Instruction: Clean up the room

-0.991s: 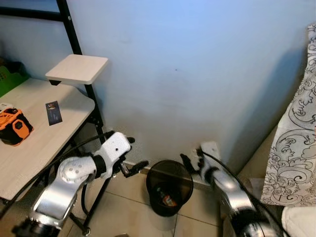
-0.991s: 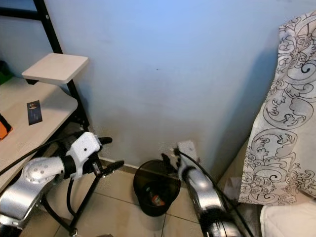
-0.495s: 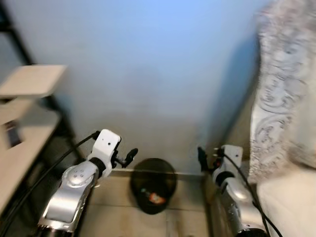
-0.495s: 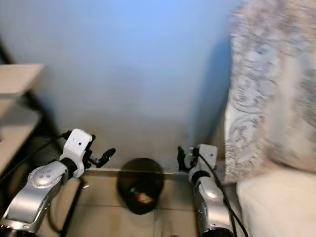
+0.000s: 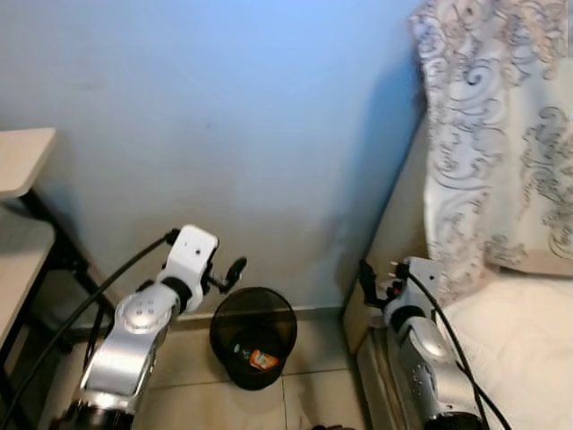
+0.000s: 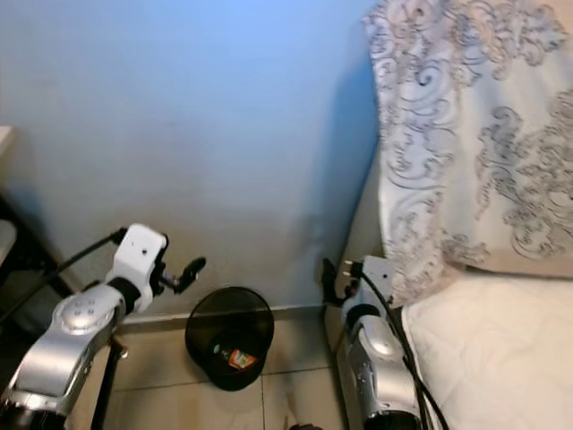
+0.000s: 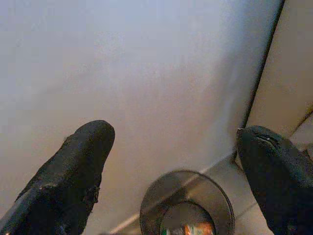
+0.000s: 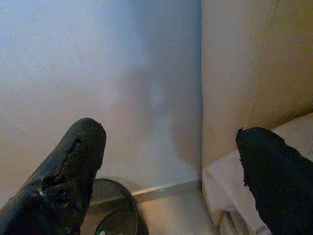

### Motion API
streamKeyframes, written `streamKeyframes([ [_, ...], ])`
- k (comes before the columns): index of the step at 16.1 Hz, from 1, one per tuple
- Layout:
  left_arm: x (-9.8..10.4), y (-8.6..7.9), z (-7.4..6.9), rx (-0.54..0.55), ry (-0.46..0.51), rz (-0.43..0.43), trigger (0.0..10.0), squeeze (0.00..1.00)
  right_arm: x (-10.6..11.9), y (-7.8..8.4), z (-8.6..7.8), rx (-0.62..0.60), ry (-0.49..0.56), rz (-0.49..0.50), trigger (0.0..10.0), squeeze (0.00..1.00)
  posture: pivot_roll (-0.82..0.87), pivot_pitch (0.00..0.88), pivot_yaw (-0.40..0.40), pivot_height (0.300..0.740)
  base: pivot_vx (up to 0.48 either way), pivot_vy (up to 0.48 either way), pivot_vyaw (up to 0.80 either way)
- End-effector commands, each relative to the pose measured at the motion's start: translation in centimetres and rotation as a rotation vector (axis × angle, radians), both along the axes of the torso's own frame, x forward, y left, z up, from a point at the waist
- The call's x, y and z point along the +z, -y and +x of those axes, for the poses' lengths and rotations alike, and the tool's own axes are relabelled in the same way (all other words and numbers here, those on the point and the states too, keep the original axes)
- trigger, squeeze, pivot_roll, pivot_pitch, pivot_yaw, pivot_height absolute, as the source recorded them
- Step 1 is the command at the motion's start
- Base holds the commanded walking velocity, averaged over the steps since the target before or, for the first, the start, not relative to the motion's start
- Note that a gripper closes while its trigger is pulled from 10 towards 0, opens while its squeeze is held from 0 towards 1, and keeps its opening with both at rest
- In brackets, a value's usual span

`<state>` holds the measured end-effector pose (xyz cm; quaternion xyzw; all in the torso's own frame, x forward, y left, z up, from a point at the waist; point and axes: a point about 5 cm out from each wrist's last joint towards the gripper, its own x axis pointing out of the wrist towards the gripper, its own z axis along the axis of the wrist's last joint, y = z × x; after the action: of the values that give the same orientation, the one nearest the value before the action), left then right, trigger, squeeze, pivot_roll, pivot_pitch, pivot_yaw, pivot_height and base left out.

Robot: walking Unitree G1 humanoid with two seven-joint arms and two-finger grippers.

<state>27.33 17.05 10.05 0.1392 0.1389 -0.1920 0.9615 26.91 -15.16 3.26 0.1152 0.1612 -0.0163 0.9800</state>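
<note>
The left silver arm is raised and bent at the elbow, its white wrist housing uppermost. The left gripper of two long black fingers (image 5: 231,271) points forward; in the left wrist view both fingers (image 7: 73,176) stand wide apart with nothing between them. The right silver arm is held low, forearm angled upward. The right gripper of two long black fingers (image 8: 171,171) is likewise spread and empty.

Head stereo pair: high up, facing forward and down at the blue wall (image 5: 224,116), the black waste bin (image 5: 253,336) and the bed (image 6: 501,340). Left wrist view: looking along open fingers (image 7: 73,171), down toward the same bin (image 7: 186,200). Right wrist view: facing the wall corner, catching the bin's rim (image 8: 115,205).
</note>
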Motion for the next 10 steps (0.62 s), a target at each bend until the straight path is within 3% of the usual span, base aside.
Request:
streamKeyframes([
  [1,-0.27,-0.24,0.1,0.019,-0.004,0.014,10.0,0.0,1.2,-0.1,0.75,0.01,0.041,-0.015,10.0,1.0,-0.01,0.0,0.0,0.74,0.0,0.0,-0.79],
  [10,-0.52,-0.47,0.99,0.07,-0.018,0.013,10.0,0.0,1.7,-0.36,1.52,0.048,0.058,-0.063,10.0,1.0,-0.02,0.0,0.003,0.74,0.0,0.0,-0.79],
])
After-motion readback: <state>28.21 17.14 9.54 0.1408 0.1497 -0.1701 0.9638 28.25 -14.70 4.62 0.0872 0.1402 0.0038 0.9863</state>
